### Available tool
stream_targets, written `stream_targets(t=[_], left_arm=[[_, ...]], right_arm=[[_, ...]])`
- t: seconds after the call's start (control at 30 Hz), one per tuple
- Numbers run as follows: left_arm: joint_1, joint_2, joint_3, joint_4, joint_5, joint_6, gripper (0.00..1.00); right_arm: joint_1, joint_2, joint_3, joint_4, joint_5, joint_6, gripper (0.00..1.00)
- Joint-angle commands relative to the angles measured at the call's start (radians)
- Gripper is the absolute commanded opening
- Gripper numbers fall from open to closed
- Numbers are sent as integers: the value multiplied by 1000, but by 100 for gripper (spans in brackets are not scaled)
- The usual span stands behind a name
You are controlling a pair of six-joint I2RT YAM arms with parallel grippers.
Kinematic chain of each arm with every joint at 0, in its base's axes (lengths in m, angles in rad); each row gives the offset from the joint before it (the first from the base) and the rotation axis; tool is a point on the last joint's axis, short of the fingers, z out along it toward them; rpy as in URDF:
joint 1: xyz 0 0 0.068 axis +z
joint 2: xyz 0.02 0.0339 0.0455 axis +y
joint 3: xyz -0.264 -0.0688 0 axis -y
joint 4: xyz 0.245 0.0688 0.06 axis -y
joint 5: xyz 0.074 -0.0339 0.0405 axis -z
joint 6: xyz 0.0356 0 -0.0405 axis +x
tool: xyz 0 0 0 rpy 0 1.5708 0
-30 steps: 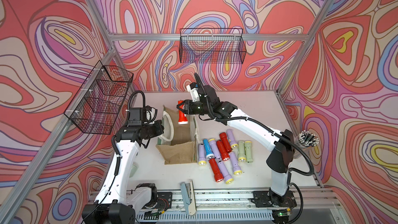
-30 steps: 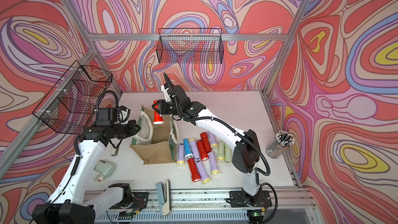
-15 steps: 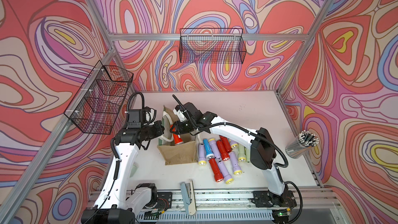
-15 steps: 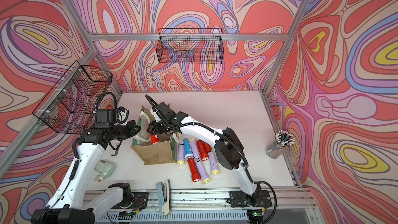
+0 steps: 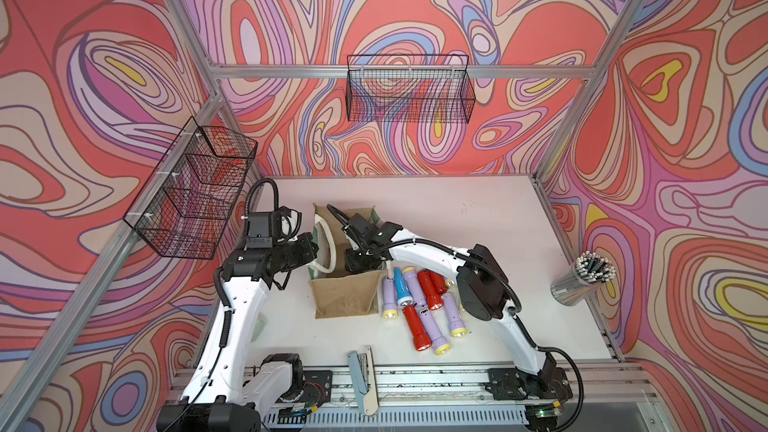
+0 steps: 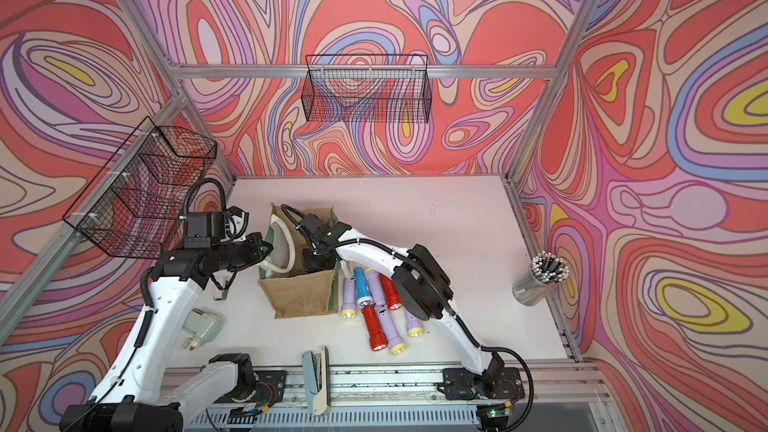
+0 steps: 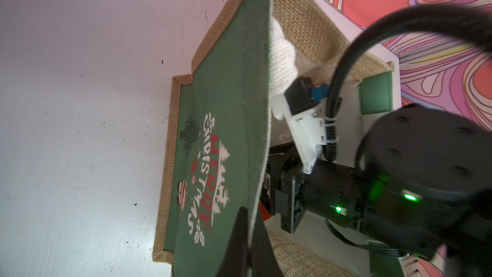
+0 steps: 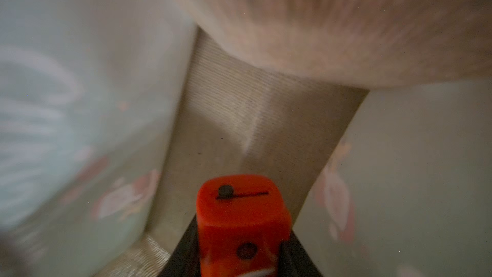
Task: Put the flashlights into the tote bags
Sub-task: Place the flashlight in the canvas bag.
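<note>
The tan jute tote bag (image 5: 345, 297) stands open at the table's left-centre in both top views (image 6: 299, 292). My left gripper (image 7: 249, 225) is shut on the rim of its green printed side panel (image 7: 221, 118) and holds that side outward. My right gripper (image 8: 241, 238) is deep inside the bag, shut on an orange-red flashlight (image 8: 239, 209) that points at the bag's floor. From above, only the right wrist (image 5: 357, 261) shows in the bag's mouth. Several flashlights (image 5: 419, 297) in lilac, blue and red lie on the table to the right of the bag.
Black wire baskets hang on the left wall (image 5: 195, 193) and the back wall (image 5: 409, 89). A metal cup of pens (image 5: 582, 280) stands at the right edge. A stapler-like tool (image 5: 361, 371) lies at the front edge. A pale green device (image 6: 203, 326) lies beside the left arm.
My right arm has come down from above the bag into its mouth, carrying the orange-red flashlight. The left gripper has kept its hold on the bag's rim.
</note>
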Motion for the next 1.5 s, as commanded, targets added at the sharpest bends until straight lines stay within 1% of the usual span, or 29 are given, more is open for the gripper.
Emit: stream_targets(t=[0.0,0.17,0.23,0.3,0.37,0.4,0.5,0.53,0.6,0.8,1.0,1.23,1.37,1.47], left_arm=[[5,-17,-10,22,9,-7,0],[5,-15,-16,29,10,-12,0],[5,-15,-18,29,11,-12,0],[5,-14,-18,28,11,-13,0],[5,-15,-16,25,8,-13,0],[5,-16,-15,23,6,-12,0],[5,-20,-13,21,5,-11,0],[5,-20,-11,20,5,-12,0],[5,-18,-7,16,5,-10,0],[5,-17,-7,17,8,-15,0],[5,-23,2,4,-19,-15,0],[5,-30,-1,3,-21,-22,0],[5,-24,3,3,-16,-18,0],[5,-14,17,-12,-23,-7,0]], right_arm=[[1,29,16,-77,43,-9,7],[1,45,12,-87,65,-12,10],[1,46,14,-91,77,-17,12],[2,50,14,-94,89,-23,17],[1,55,20,-104,97,-28,26],[1,58,26,-110,103,-32,36],[1,61,35,-120,106,-36,54],[2,56,34,-115,97,-43,58],[1,51,38,-107,84,-50,61],[0,25,58,-94,54,-80,64],[-1,-16,125,-139,65,-159,66],[0,-132,146,-114,101,-224,69],[0,-203,123,-72,135,-248,72],[-1,-242,113,-62,154,-261,73]])
